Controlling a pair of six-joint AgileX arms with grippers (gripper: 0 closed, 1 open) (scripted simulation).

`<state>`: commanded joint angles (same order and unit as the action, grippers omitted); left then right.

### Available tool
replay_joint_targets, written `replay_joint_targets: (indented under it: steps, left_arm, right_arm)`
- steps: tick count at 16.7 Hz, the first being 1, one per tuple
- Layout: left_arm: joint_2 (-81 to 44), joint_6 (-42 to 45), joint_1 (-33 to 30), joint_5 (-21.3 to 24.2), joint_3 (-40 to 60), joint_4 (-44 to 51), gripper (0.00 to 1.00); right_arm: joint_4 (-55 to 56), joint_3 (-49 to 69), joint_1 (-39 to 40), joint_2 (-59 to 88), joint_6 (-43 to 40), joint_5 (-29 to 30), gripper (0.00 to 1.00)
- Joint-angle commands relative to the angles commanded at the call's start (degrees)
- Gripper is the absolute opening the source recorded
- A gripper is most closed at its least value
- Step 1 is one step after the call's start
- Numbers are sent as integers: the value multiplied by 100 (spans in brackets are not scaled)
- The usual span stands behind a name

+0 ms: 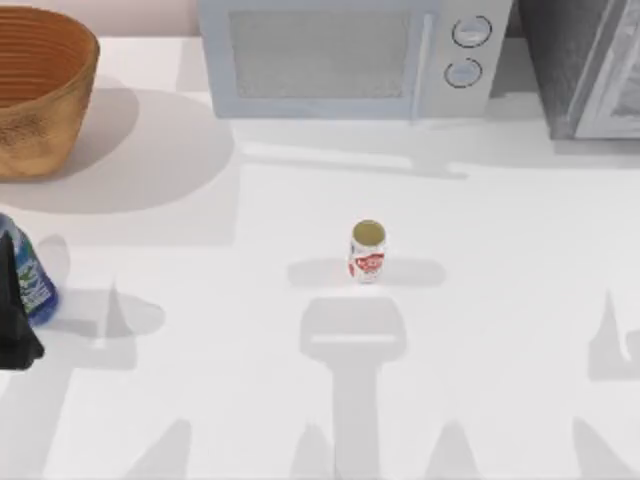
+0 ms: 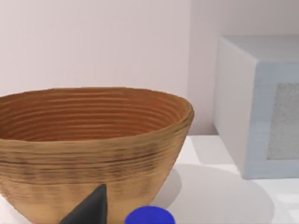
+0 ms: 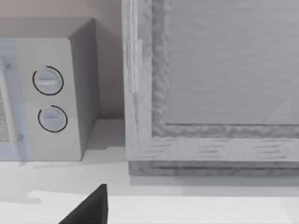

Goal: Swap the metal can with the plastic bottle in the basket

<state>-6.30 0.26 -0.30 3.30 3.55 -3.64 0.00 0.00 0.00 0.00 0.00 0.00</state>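
**Left gripper at the bottle, frame's left edge**

The left gripper [image 1: 14,318] sits at the far left edge of the top view, low and dark, against the plastic bottle [image 1: 30,280]; whether its fingers clamp the bottle cannot be told. The bottle stands upright, long axis vertical, cap [image 2: 149,215] upward, touching the gripper. In the left wrist view one dark fingertip [image 2: 91,207] shows just beside the blue cap, the basket [image 2: 93,140] beyond. The basket [image 1: 40,90] fills the upper left corner, apart from the bottle. The metal can [image 1: 368,250] stands upright mid-frame, gold top up. A microwave [image 1: 340,55] lines the upper edge.
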Motion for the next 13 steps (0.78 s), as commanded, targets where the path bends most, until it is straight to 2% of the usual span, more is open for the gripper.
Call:
replay_joint_targets:
  steps: [4, 13]
  left_arm:
    - [627, -26, 30, -328, -353, 362, 100]
    - [259, -23, 72, -328, -411, 153, 100]
  right_arm:
    - [0, 0, 0, 0, 0, 0, 100]
    - [0, 0, 0, 0, 0, 0, 100]
